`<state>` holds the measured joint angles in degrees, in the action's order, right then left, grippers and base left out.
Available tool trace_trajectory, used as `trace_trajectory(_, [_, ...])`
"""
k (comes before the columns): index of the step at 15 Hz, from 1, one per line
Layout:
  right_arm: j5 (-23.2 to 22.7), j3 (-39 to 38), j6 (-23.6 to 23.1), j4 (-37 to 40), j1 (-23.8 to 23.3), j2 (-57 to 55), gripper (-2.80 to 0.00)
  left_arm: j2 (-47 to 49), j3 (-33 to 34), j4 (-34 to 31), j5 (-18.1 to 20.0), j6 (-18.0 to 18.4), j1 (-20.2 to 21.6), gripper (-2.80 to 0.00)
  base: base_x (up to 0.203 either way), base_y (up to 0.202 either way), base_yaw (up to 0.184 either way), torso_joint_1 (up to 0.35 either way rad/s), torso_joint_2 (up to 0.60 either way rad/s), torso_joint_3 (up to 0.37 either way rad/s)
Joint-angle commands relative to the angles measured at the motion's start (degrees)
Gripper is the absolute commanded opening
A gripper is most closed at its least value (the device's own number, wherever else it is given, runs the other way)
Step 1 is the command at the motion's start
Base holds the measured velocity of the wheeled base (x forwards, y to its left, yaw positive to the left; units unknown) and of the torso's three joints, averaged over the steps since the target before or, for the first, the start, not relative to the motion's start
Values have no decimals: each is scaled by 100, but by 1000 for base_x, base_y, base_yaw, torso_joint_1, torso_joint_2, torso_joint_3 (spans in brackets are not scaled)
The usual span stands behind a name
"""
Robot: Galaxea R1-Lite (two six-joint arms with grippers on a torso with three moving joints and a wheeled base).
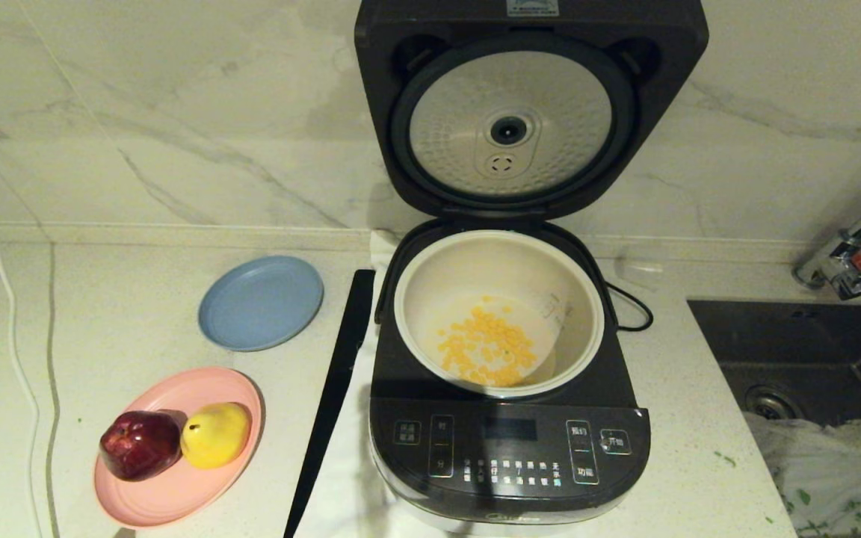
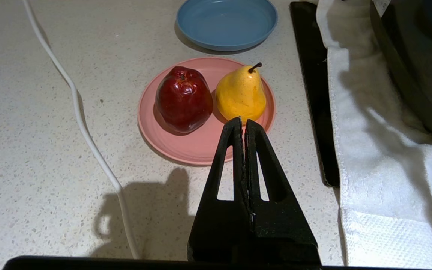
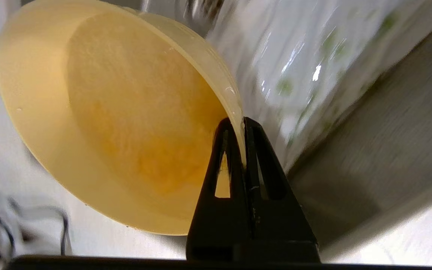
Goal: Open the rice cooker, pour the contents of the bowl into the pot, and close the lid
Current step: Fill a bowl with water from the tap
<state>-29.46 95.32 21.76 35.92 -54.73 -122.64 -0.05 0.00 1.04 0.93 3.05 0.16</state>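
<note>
The rice cooker (image 1: 509, 456) stands on the counter with its lid (image 1: 509, 127) raised upright, the silver underside facing me. Yellow kernels, the contents (image 1: 486, 349), lie at the bottom of the cream pot (image 1: 430, 276). Neither arm shows in the head view. In the right wrist view my right gripper (image 3: 243, 123) is shut on the rim of the pale yellow bowl (image 3: 107, 112), which is tilted and has yellow-orange contents inside. My left gripper (image 2: 243, 123) is shut on nothing and hovers above the counter near the pink plate.
A pink plate (image 1: 176, 493) with a red apple (image 1: 139, 444) and a yellow pear (image 1: 215, 433) sits left of the cooker, a blue plate (image 1: 261, 302) behind it. A black strip (image 1: 333, 388) and white cloth (image 2: 381, 150) lie beside the cooker. The sink (image 1: 804, 351) is at right.
</note>
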Motion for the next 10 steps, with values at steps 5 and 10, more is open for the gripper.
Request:
trace_trajectory(5, [-3,-1596,-174,50,1119,2169,-280,5,44,2,-5,3,2,-280,0,0,0,0,0,0])
trace_trajectory(10, [380,-2515,-157,118,2471,3431,-280,5,50,2,-1,3,2,-280,0,0,0,0,0,0])
